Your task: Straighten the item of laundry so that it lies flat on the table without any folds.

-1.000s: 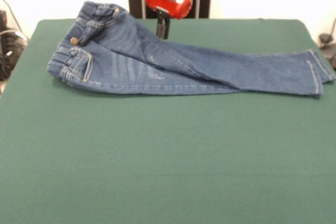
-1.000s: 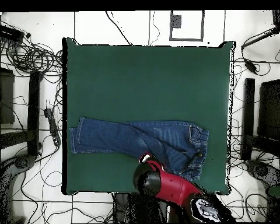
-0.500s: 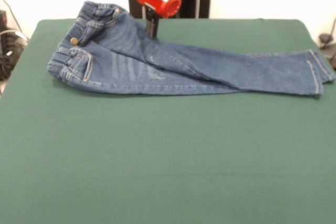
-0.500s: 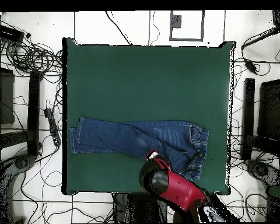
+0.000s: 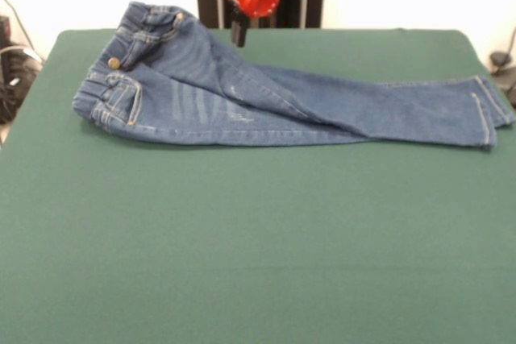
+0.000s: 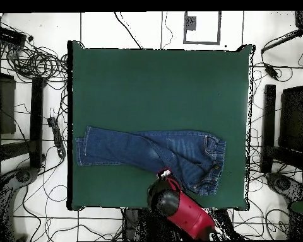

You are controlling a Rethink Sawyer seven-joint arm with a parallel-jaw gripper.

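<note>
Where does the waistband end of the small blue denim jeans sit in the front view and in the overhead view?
Front view: the waistband end of the small blue denim jeans lies upper left on the dark green felt table.
Overhead view: the same end lies at right, legs pointing left.
Shared landmark: the red and black arm's gripper, at the jeans' edge nearest the robot in both views.

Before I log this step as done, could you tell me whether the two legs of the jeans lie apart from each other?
No, in the front view the legs of the jeans overlap, one lying across the other on the table.
</note>
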